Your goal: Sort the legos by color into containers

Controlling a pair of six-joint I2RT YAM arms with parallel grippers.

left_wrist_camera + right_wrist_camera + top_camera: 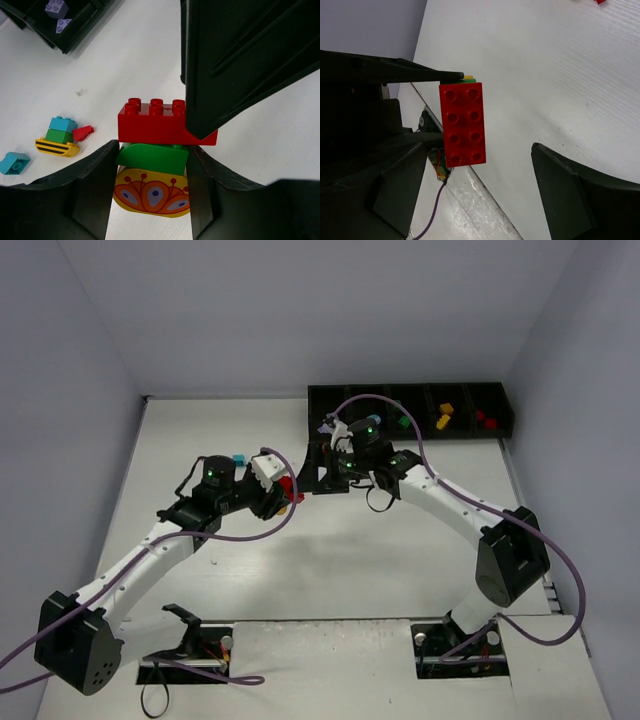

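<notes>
My left gripper [152, 150] is shut on a green brick [152, 159] in the middle of a small stack held above the table. A red 2x4 brick [160, 125] sits on top of it and a yellow rounded piece with an orange pattern [152, 192] below. In the top view this stack [286, 487] is at the left gripper [282, 492]. My right gripper [482, 150] is open, its fingers [565, 195] either side of the red brick [462, 125] without touching it; one finger [240, 60] looms over the stack. The black container tray [420, 388] lies at the back right.
On the table lie a teal-green-yellow stack [59, 137], a small red piece [82, 133] and a teal brick [14, 163]. The tray's bins hold lilac [56, 7], green [398, 421], yellow [445, 420] and red [485, 420] bricks. Walls close in on three sides.
</notes>
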